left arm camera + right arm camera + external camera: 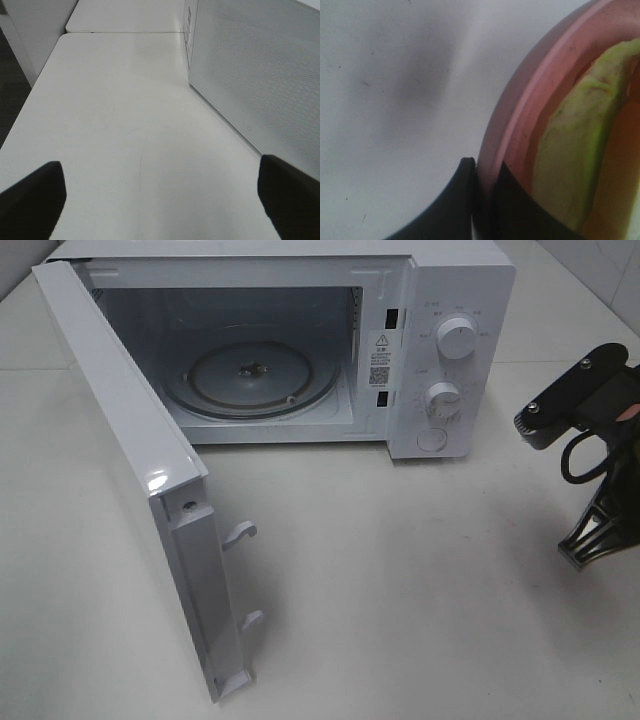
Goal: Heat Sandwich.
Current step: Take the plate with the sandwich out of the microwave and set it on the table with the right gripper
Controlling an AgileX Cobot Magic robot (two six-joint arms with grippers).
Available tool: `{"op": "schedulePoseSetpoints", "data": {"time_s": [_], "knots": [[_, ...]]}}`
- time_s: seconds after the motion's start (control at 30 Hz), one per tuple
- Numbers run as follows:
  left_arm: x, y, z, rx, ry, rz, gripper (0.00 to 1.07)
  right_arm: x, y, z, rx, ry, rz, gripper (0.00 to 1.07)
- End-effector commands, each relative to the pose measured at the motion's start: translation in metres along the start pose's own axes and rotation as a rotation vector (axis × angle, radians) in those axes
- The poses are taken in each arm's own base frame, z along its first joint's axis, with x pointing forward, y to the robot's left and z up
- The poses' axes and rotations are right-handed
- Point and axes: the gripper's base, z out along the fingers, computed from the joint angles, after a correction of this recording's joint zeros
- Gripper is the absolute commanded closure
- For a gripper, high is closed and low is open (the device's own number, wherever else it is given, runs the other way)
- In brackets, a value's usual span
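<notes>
pink plate (pixel 520 125) holding blurry, likely sandwich (pixel 575 160), microwave (pixel 300 350) open

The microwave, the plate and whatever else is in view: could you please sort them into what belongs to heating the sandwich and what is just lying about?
Belongs to the job:
- sandwich, on the pink plate
- microwave, door open, turntable bare
- right gripper, shut on the plate's rim

Just lying about:
- nothing beyond the white table

The microwave (pixel 300 340) has a small white sticker (pixel 380 362) with a warning triangle beside its door opening. The words on the sticker and around the two knobs (pixel 457 338) are too tiny to read.
</notes>
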Motion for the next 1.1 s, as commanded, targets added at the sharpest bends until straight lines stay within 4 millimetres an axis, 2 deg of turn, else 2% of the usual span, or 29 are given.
{"op": "schedulePoseSetpoints", "data": {"time_s": [0.03,0.13,0.47,0.77,0.97,1.1], "knots": [[0.002,-0.001,-0.002,0.000,-0.024,-0.008,0.09,-0.006,-0.008,0.009,0.031,-0.001,0.017,1.07],[0.002,-0.001,-0.002,0.000,-0.024,-0.008,0.09,-0.007,-0.009,0.015,0.028,0.001,0.034,1.07],[0.002,-0.001,-0.002,0.000,-0.024,-0.008,0.09,-0.015,-0.014,0.054,0.020,0.050,0.135,1.07],[0.002,-0.001,-0.002,0.000,-0.024,-0.008,0.09,-0.018,-0.016,0.078,0.016,0.061,0.197,1.07],[0.002,-0.001,-0.002,0.000,-0.024,-0.008,0.09,-0.018,-0.014,0.090,0.005,0.079,0.208,1.07],[0.002,-0.001,-0.002,0.000,-0.024,-0.008,0.09,-0.020,-0.005,0.104,0.002,0.095,0.196,1.07]]}}
